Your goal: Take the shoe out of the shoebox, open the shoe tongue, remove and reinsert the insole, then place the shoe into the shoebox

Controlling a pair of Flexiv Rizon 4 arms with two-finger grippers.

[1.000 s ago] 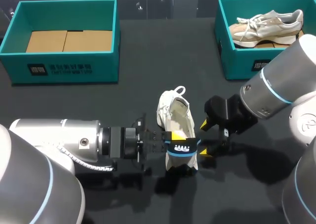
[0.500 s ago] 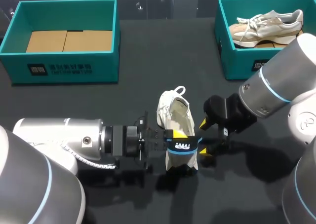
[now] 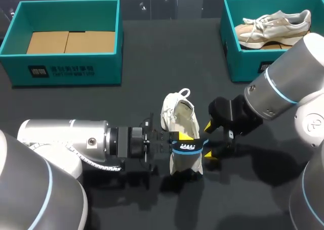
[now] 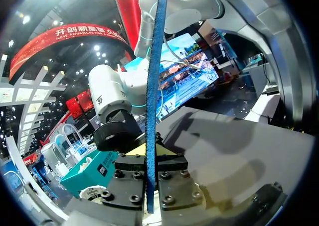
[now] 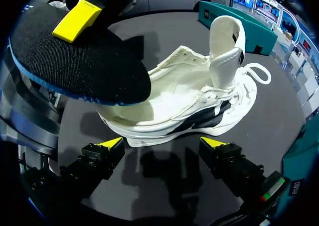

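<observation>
A white shoe (image 3: 178, 116) with a black side stripe stands upright mid-table, tongue pulled up; it also lies just ahead of the right gripper (image 5: 162, 144). My left gripper (image 3: 181, 139) is shut on the black, blue-edged insole (image 3: 186, 148), holding it above the shoe's heel end. The insole (image 4: 153, 86) shows edge-on between the left gripper (image 4: 149, 154) fingers. In the right wrist view the insole (image 5: 75, 61) hovers over the shoe (image 5: 194, 101) opening. My right gripper (image 3: 210, 142) stands open beside the shoe's sole, empty.
A teal shoebox (image 3: 71, 68) at the back left holds only cardboard. Another teal box (image 3: 248, 63) at the back right holds a beige shoe (image 3: 273, 25). Dark tabletop (image 3: 167, 52) lies between the boxes.
My left arm has edged a little to the right, carrying the insole slightly closer over the shoe. The right arm and the shoe have stayed put.
</observation>
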